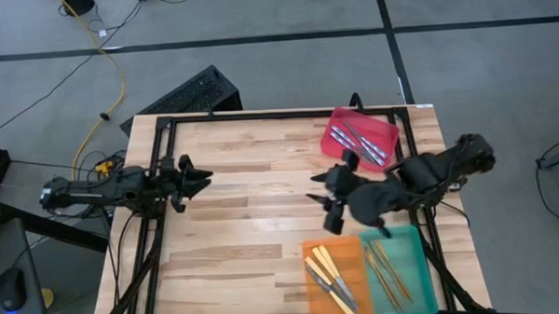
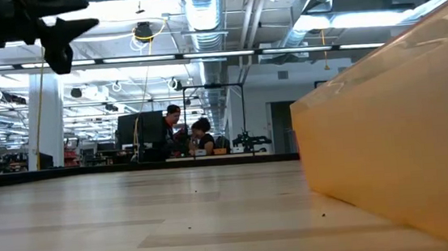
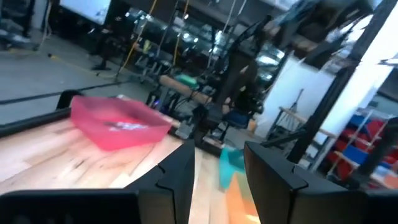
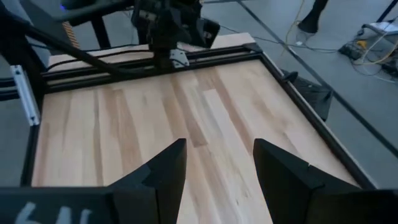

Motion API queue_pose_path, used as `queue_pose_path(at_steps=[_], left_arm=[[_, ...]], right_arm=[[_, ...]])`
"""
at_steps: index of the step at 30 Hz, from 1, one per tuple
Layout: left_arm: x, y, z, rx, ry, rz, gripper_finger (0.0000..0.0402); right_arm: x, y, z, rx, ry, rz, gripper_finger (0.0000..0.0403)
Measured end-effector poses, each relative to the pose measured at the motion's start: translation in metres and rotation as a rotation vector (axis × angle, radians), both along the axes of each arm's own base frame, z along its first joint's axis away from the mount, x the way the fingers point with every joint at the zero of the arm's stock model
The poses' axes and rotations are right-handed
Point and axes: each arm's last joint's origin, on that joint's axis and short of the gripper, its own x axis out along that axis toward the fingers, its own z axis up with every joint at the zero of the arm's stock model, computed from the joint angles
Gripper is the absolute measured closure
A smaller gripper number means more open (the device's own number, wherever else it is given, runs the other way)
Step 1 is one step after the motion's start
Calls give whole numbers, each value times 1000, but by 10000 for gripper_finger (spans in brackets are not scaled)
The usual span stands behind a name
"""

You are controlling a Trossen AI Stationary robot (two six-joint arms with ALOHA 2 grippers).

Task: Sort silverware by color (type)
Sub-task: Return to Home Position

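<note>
High view: the silverware (image 1: pixel 365 143) lies in 3 trays, the red tray (image 1: pixel 338 127), orange tray (image 1: pixel 353 257) and teal tray (image 1: pixel 411 246). The right gripper (image 1: pixel 322 202) hangs between red and orange, the left gripper (image 1: pixel 204 181) over the table's left side. Wrist views: both pairs of fingers stand parted, gripping nothing.

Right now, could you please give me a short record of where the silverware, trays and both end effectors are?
Red tray: top right of the table in high view; holds blue-handled silverware
Orange tray: bottom edge, right half; holds yellow-handled silverware
Teal tray: right of orange tray; holds wooden silverware
Left end effector: open, empty, over table's left side
Right end effector: open, empty, above table between red and orange trays
</note>
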Motion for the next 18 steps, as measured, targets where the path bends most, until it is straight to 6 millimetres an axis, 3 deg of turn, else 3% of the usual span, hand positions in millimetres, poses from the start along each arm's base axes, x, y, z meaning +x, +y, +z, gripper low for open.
queue_pose_path(at_steps=[8,18], left_arm=[[-26,3,5,-4,-112,-110,280],[-20,13,-16,-71,14,87,280]], right_arm=[[-59,-18,-44,136,-212,41,195],[-98,-37,-123,252,-531,100,195]])
